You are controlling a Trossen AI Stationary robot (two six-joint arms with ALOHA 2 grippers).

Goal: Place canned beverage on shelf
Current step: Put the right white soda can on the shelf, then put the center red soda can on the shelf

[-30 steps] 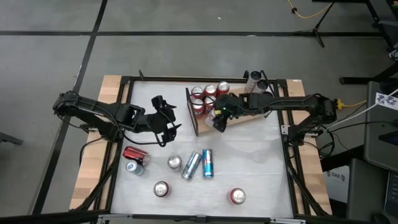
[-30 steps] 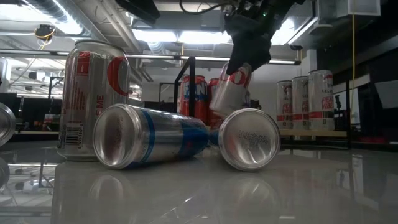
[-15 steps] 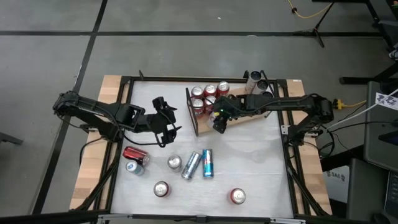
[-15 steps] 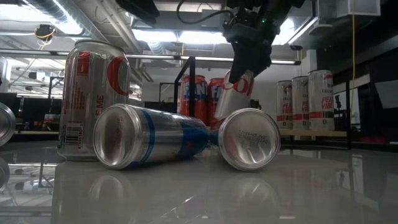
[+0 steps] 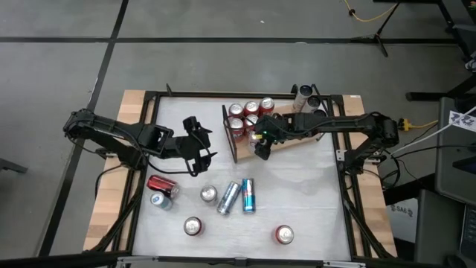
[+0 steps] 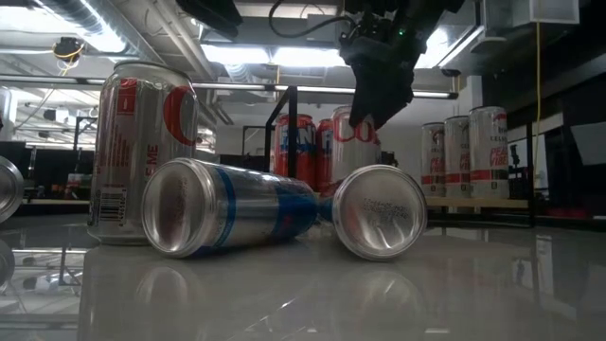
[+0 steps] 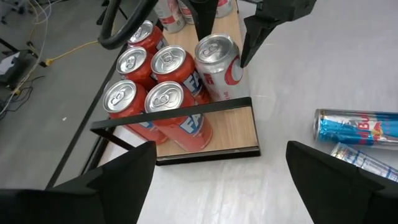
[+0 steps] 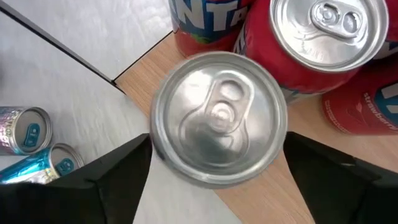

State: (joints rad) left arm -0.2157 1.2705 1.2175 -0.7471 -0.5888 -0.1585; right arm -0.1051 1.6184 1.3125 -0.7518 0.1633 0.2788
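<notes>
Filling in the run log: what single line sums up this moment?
right gripper: open around upright silver-and-red can | can: standing on light-brown wooden shelf beside red cans | left gripper: open, waiting

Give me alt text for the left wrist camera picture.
The right gripper straddles an upright silver can on the wooden shelf, beside five red cans behind its dark rail. Two blue-and-silver cans lie on the white table.

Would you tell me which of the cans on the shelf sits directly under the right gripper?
The silver can with red lettering, upright between the right gripper's spread fingers on the shelf; the other cans grouped beside it are red.
</notes>
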